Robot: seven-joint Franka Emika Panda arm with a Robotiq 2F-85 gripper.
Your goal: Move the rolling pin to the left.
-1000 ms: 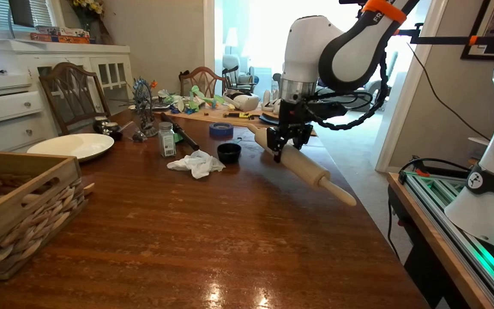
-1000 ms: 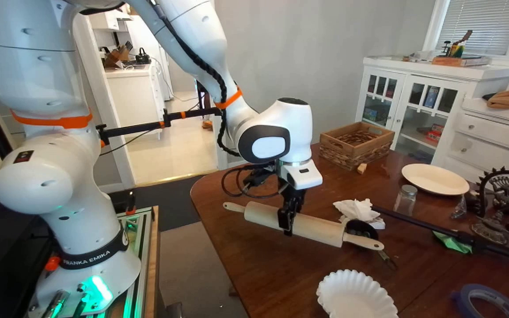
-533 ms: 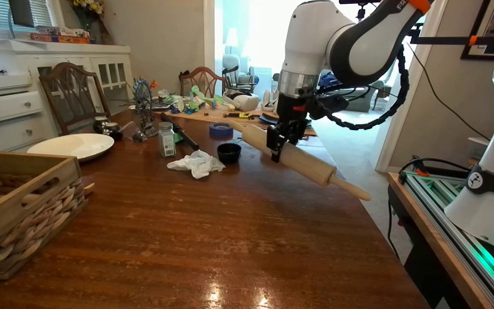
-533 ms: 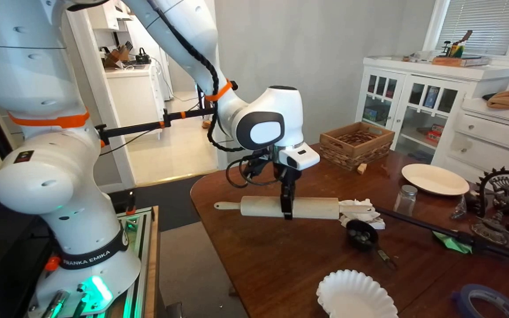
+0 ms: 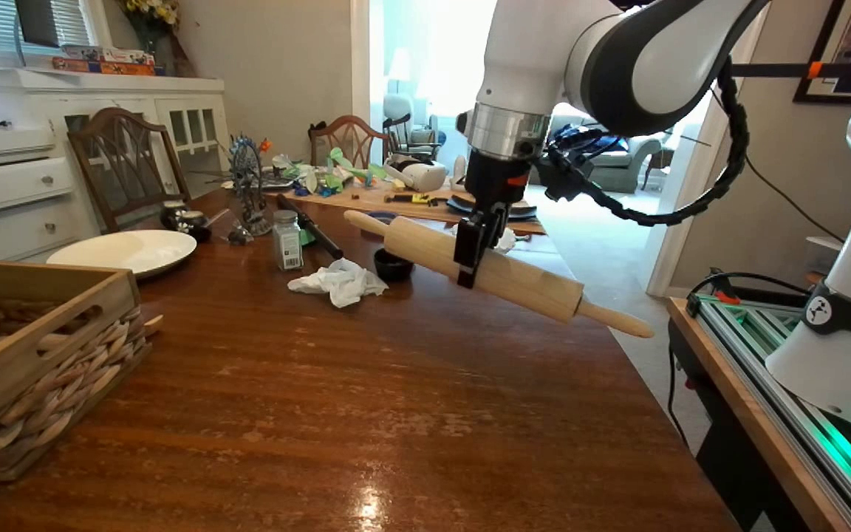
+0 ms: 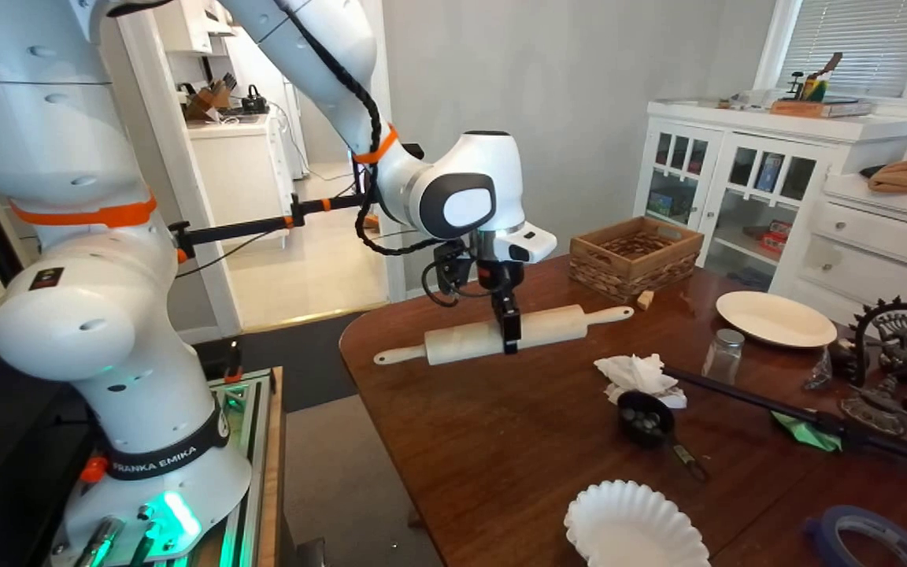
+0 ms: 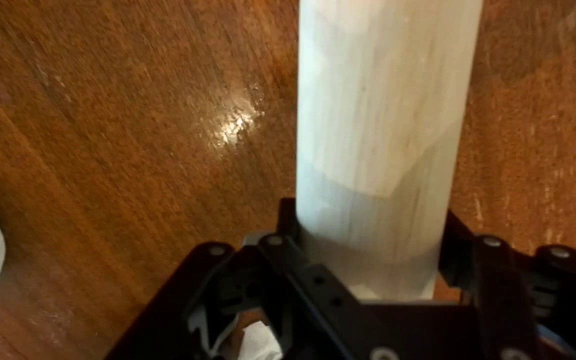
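Observation:
The rolling pin (image 6: 552,327), pale wood with a narrower handle at each end, shows in both exterior views and is held above the brown table. It also shows in an exterior view (image 5: 529,284), slanting, its near handle lower in the picture. My gripper (image 6: 510,339) is shut around the middle of the pin, fingers pointing down; it shows in an exterior view too (image 5: 467,272). In the wrist view the pin's body (image 7: 383,125) lies between the two black fingers (image 7: 369,232), touching both. The pin's ends are out of the wrist view.
A black cup (image 6: 645,417) and crumpled white paper (image 6: 636,376) lie on the table (image 6: 516,449). A glass jar (image 5: 287,244), white plate (image 5: 126,251), wooden basket (image 5: 93,355), white fluted dish (image 6: 633,528) and blue tape (image 6: 867,531) stand around. The table edge passes below the pin's near handle.
My gripper has carried the pin across the table, toward the basket side, and turned it. The end once over the black cup has swung away from it. The grip stays shut.

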